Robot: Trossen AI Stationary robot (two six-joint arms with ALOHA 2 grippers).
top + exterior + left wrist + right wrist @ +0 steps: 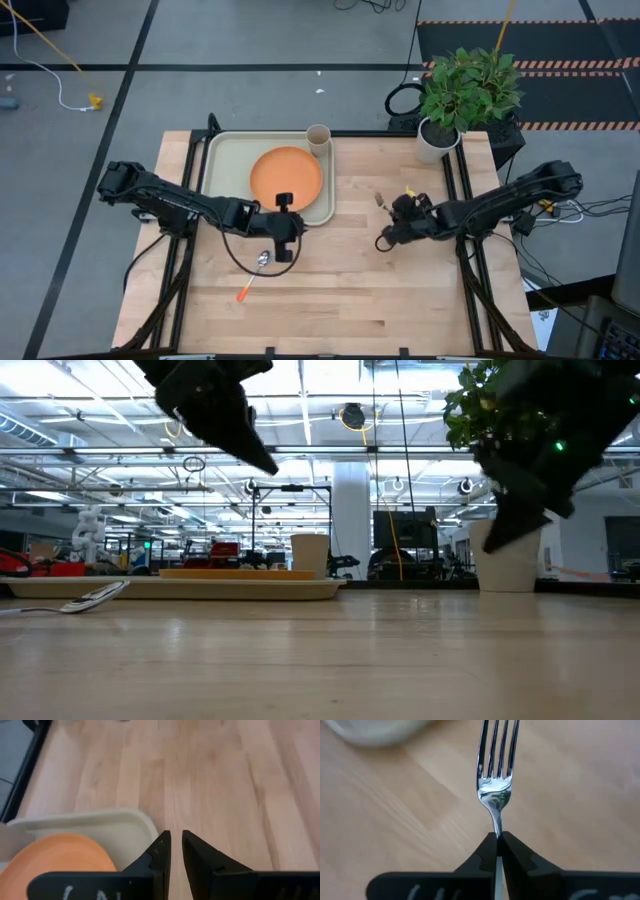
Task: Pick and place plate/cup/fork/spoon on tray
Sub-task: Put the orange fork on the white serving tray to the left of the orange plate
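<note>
The orange plate (286,178) lies in the pale tray (225,150) at the table's far left, and the tan cup (318,140) stands in the tray's far right corner. The spoon (255,272) lies flat on the table in front of the tray; it also shows in the low view (95,598). My left gripper (176,840) hovers over the tray's near right corner (135,820), empty, with only a narrow gap between its fingertips. My right gripper (497,837) is right of centre, shut on the fork (496,775). My right gripper pinches the fork's thin neck (497,827), just behind the tines, between its two fingertips. The fork runs along the fingers and sticks out ahead of them, tines forward. The silver neck is partly hidden between the fingers. The fork looks clear of the table.
A white pot with a green plant (440,135) stands at the far right, beyond the fork's tines. Bare wood lies between the two grippers and toward the near edge. Black rails run along the table's sides.
</note>
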